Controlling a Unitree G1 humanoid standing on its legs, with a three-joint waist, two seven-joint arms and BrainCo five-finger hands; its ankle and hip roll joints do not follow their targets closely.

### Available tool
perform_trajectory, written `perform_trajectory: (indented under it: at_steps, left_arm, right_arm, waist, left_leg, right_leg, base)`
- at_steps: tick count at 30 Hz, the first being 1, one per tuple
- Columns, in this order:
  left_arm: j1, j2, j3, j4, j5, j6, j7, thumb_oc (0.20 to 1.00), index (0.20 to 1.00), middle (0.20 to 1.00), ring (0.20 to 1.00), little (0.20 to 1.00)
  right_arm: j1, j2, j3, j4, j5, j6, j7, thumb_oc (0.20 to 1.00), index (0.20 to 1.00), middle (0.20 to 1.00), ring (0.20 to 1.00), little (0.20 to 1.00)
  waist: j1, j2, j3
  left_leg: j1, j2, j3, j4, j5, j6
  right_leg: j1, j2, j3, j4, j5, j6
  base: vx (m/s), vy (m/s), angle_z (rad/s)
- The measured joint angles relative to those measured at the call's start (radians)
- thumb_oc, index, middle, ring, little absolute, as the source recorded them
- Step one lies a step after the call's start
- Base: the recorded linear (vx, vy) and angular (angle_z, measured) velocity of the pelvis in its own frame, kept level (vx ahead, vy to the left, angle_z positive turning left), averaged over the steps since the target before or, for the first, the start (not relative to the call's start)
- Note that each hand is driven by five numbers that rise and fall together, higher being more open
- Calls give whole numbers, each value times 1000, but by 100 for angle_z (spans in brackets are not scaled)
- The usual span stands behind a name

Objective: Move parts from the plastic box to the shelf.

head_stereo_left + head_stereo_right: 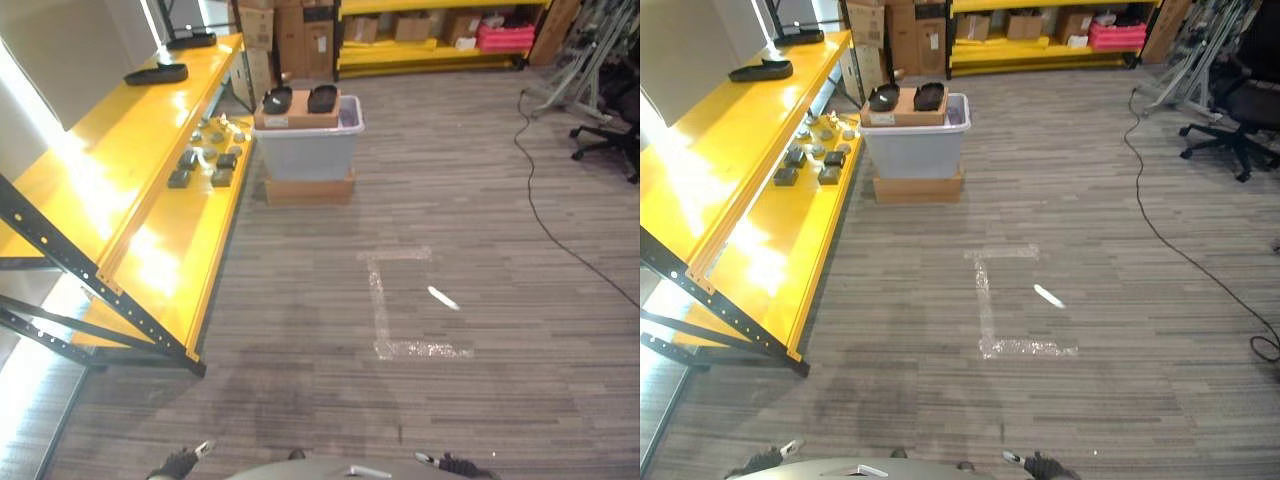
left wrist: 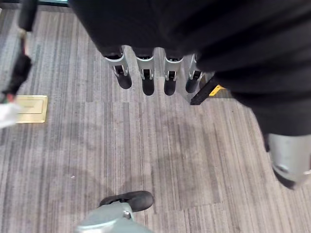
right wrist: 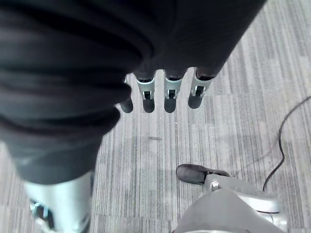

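Observation:
A grey plastic box (image 1: 305, 150) stands on a flat cardboard box on the floor, beside the far end of the yellow shelf (image 1: 150, 240). A cardboard box in it carries two black parts (image 1: 300, 99). Several small dark parts (image 1: 205, 165) lie on the shelf's lower board. My left hand (image 1: 178, 464) hangs low at the near left, far from the box; its fingers (image 2: 146, 77) are straight over the floor and hold nothing. My right hand (image 1: 458, 465) hangs at the near right, fingers (image 3: 167, 92) straight and empty too.
Two long black pieces (image 1: 155, 73) rest on the shelf's upper board. White tape marks (image 1: 400, 300) cross the wood-look floor. Yellow racking with cartons (image 1: 430, 30) lines the back wall. An office chair (image 1: 610, 135) stands at the right. A brass floor plate (image 2: 30, 108) lies near my left hand.

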Motion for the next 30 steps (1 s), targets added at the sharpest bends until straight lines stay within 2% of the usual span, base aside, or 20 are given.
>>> perform_trajectory:
  at_steps: [12,19,23,30]
  left_arm:
    - [-24,-20,-16,4,15,1,39,1000,1000,1000,1000,1000]
    - [-20,-26,18,4,-7,1,63,1000,1000,1000,1000,1000]
    - [-16,-22,-13,3,-1,0,80,1000,1000,1000,1000,1000]
    - [-16,-22,-20,3,17,-1,90,1000,1000,1000,1000,1000]
  right_arm:
    - [-40,14,18,2,-12,0,-15,1000,1000,1000,1000,1000]
    - [2,15,-32,24,-10,1,-19,1000,1000,1000,1000,1000]
    - [0,3,-32,43,-10,1,-33,1000,1000,1000,1000,1000]
    - [-4,6,-49,49,-3,0,-54,1000,1000,1000,1000,1000]
  waist:
    - [5,-4,0]
    - [-4,-6,-21]
    - [-15,-7,-26]
    - [-9,-6,-27]
  left_leg:
    - [28,-1,-1,-18,3,1]
    - [32,0,0,-27,4,2]
    - [32,0,0,-32,7,3]
    - [30,0,-2,-32,7,3]
  right_leg:
    - [19,-1,0,0,-5,3]
    - [18,-1,2,0,-5,3]
    - [14,-1,4,0,-4,3]
    - [14,-1,0,0,-5,3]
  base:
    - [0,0,0]
    - [0,0,0]
    - [0,0,0]
    - [0,0,0]
